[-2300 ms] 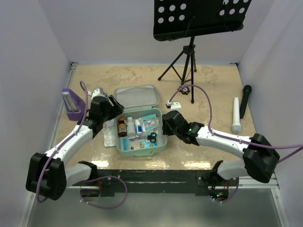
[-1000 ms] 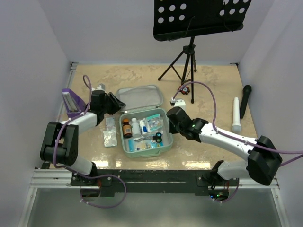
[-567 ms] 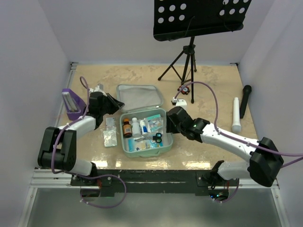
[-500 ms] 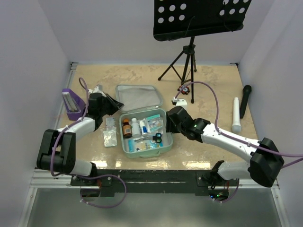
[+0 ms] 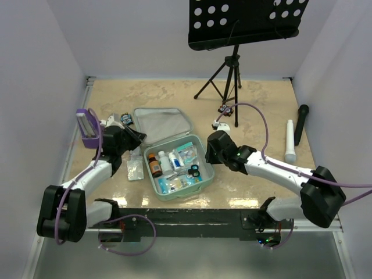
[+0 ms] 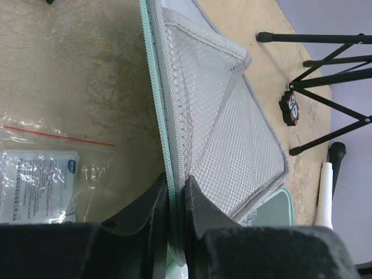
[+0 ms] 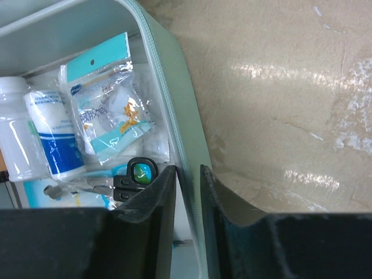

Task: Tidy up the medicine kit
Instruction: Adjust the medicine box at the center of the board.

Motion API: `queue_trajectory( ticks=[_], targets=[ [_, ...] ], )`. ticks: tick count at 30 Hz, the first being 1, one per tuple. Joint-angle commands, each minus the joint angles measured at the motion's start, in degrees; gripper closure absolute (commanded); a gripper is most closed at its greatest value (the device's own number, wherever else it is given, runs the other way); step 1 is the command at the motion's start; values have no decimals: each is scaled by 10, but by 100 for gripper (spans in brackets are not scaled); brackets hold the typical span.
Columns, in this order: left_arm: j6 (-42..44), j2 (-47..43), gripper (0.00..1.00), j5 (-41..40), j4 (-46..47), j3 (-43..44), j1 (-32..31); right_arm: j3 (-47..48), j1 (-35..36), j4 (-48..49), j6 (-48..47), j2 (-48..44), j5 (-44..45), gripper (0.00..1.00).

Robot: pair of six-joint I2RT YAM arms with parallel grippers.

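The medicine kit (image 5: 185, 193) lay open on the bench (image 5: 267, 107), betw. both arms near the front. L gripper (image 6: 174, 187) was clamped on its lid (image 6: 224, 122) edge; R gripper (image 7: 188, 174) was clamped on its right wall.

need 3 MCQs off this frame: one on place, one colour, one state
1. The clear zip bag lies: A) outside, left of the kit; B) inside it; C) on the floor.
2. The small stand at far left is: A) purple; B) red; C) yellow.
3. The kit's lid is: A) zipped shut; B) open, laid back; C) detached.
Key: 1A, the bag sits beside the kit's left wall; 2A, its body is purple; 3B, its mesh lining faces up.
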Motion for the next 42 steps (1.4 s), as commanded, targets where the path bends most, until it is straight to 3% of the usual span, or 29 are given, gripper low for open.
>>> queue_trajectory(
  ticks=[1,6,10,22,32,36,42],
  targets=[
    [-16,-43,100,1,27,-17,-8,14,-26,23,-21,26,10,78],
    [-19,-65,100,-3,24,-29,-19,43,-42,29,-46,59,19,94],
    [-24,-80,100,-10,25,-43,-35,77,-51,26,-65,82,41,100],
    [-51,-151,100,-30,47,-101,-64,152,-90,43,-111,156,86,100],
    [-43,-195,100,-68,1,-107,-114,229,-112,46,-117,221,85,100],
    [-37,-213,100,-77,-18,-113,-122,244,-114,45,-116,235,81,90],
    [-37,-236,100,-100,-31,-123,-122,236,-114,38,-99,190,55,55]
  ],
)
